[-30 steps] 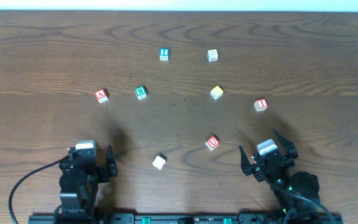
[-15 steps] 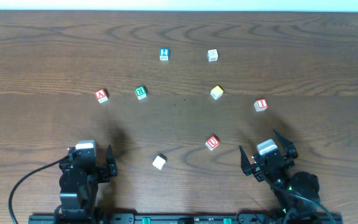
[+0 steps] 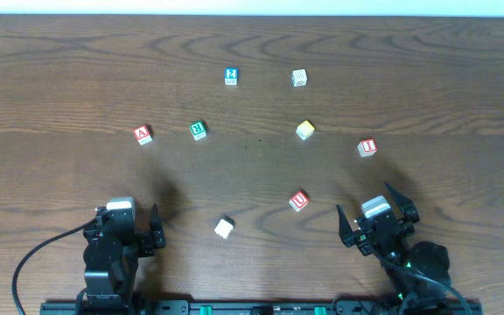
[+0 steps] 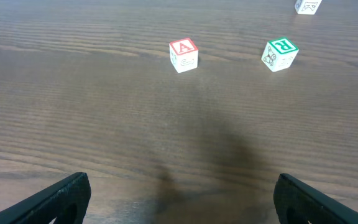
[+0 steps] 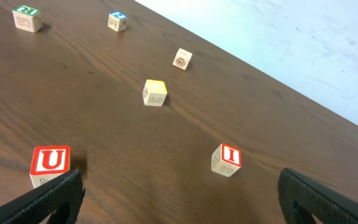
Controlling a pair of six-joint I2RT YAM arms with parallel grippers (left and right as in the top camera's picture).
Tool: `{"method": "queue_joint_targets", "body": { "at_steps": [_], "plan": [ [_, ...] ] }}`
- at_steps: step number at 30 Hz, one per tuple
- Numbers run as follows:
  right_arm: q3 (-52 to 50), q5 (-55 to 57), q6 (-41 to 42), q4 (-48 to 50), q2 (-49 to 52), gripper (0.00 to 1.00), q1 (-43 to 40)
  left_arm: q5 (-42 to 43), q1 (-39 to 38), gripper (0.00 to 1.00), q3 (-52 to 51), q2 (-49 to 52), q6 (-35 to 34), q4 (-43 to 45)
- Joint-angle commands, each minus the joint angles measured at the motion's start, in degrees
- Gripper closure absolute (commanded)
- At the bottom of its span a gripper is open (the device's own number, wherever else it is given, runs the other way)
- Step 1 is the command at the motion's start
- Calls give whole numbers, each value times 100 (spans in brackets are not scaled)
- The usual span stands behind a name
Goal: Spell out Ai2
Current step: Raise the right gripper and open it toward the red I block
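From above, the A cube [image 3: 143, 134], I cube [image 3: 367, 147] and 2 cube [image 3: 231, 76] lie scattered on the bench [image 3: 59, 70], nothing spelled yet. Left wrist: left jaws spread and empty, A cube ahead, probably its pick. Right wrist: right jaws likewise released, I cube ahead.
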Motion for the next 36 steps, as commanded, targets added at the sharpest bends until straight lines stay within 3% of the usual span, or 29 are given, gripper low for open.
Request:
{"method": "queue_joint_targets", "body": {
  "at_steps": [1, 10, 18, 24, 30, 36],
  "plan": [
    [-17, -404, -70, -7, -52, 1, -26, -83, 20, 5, -57, -37, 35, 13],
    [-17, -1858, 254, 133, -52, 1, -26, -83, 20, 5, -57, -37, 35, 11],
    [-17, -1939, 452, 520, -52, 1, -26, -83, 20, 5, -57, -37, 35, 11],
    [-17, -37, 2299, 1169, -52, 1, -28, -83, 20, 4, -57, -37, 35, 11],
    [-17, 999, 2332, 1381, 46, 1, -28, -83, 20, 5, -57, -37, 35, 13],
    [57, 1084, 2433, 2015, 820, 1, -177, -83, 20, 4, -57, -37, 35, 11]
  ]
}}
